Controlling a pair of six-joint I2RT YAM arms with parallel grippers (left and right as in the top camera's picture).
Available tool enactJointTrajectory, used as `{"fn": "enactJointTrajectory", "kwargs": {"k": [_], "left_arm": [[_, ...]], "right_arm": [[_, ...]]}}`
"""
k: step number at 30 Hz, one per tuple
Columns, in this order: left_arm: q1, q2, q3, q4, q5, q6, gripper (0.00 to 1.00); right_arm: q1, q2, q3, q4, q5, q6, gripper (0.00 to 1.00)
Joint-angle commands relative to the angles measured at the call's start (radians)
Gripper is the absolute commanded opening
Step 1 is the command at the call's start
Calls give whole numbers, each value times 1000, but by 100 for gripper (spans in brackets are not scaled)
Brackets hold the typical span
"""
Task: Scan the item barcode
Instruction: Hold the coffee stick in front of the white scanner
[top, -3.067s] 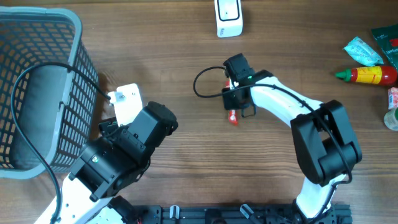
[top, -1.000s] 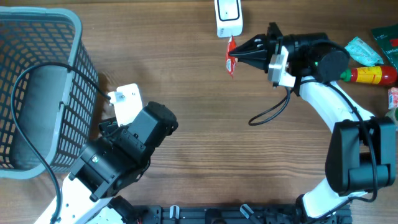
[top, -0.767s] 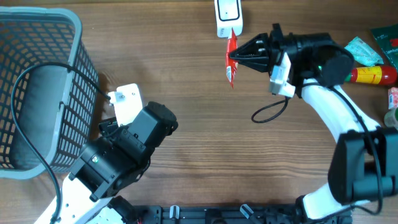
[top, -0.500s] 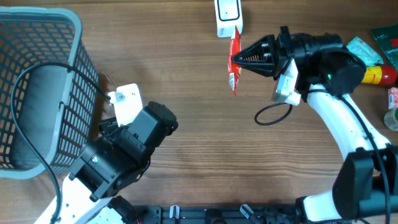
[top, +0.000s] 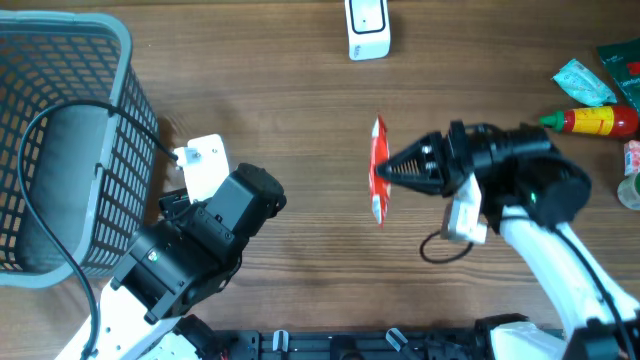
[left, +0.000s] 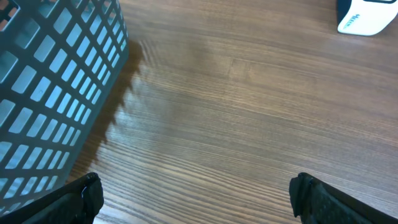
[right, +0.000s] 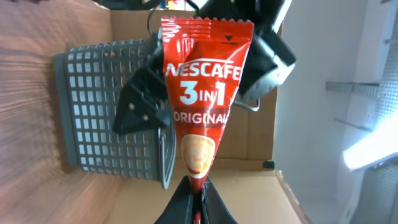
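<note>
A: So, where is the sachet (top: 378, 185)?
B: Clamped in the right gripper (top: 390, 172), mid-table; its long axis points at the scanner (top: 367, 28), well apart at the far edge; the left gripper (left: 199, 202) hangs spread, empty, farther off.

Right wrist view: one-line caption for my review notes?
Right gripper pinches a red Nescafe 3in1 Original sachet by its middle, grey basket behind.

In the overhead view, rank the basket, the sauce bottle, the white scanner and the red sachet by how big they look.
Largest: basket.
Then: sauce bottle.
Last: scanner and sachet, too close to rank; scanner cropped, sachet raised nearer camera.
</note>
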Motion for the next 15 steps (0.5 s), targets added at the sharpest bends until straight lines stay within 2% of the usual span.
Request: {"fn": "enactJointTrajectory", "kwargs": {"k": [1, 15], "left_arm": [[-3, 3, 1, 0, -10, -13, 100], [-3, 3, 1, 0, -10, -13, 100]], "right_arm": [[-1, -75, -31, 70, -62, 3, 4], [-1, -118, -36, 65, -61, 49, 4]]}}
